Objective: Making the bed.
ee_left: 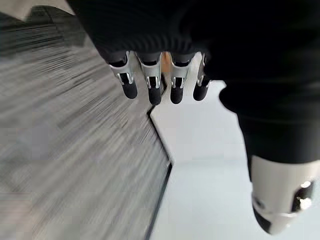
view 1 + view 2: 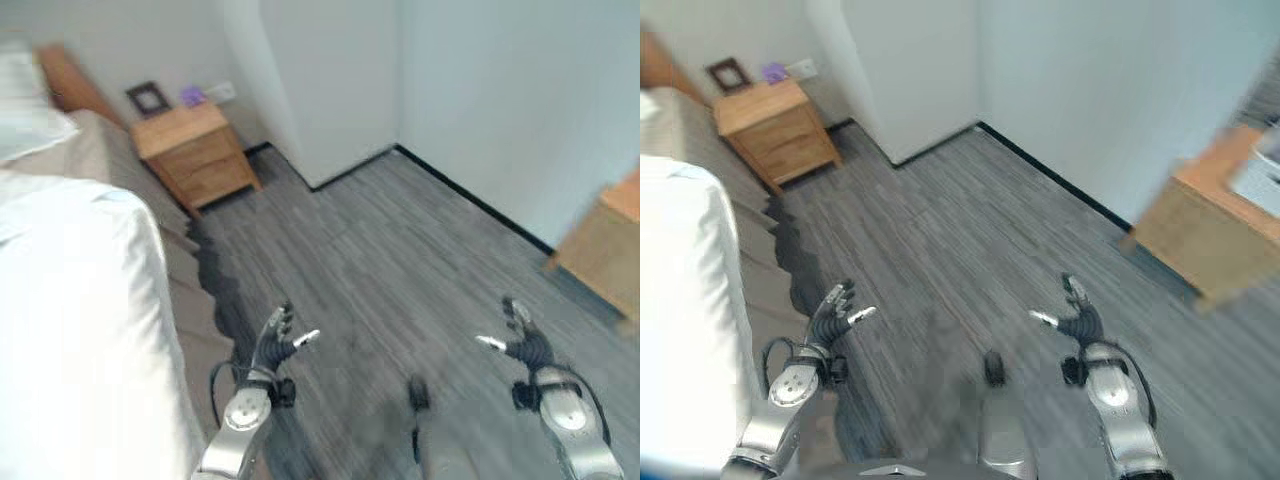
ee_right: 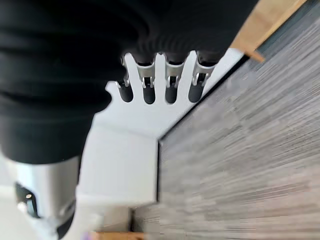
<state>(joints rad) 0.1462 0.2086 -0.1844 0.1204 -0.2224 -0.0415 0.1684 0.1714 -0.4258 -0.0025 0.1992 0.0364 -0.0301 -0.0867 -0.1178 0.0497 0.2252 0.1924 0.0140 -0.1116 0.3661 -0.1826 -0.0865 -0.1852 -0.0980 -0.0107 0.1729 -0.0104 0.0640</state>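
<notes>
Above the grey floor (image 2: 400,270), the left robot hand (image 2: 277,340) and right robot hand (image 2: 522,340) hang empty, fingers relaxed. The bed (image 2: 60,300) with its white duvet (image 2: 80,330) lies beside the left hand, apparently unsmoothed. Judging by this, it's the approach step; next, turn bedward and grasp the duvet edge.

Bed (image 2: 70,300) at left, nightstand (image 2: 195,152) beyond it against the wall, wooden cabinet (image 2: 1220,235) at right

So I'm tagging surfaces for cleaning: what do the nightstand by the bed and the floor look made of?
The nightstand looks like light wood or wood veneer: warm tan, matte, with drawer lines. The floor looks like grey wood-look plank, laminate or vinyl, going by the streaked grain and seams; I can't tell which.
</notes>
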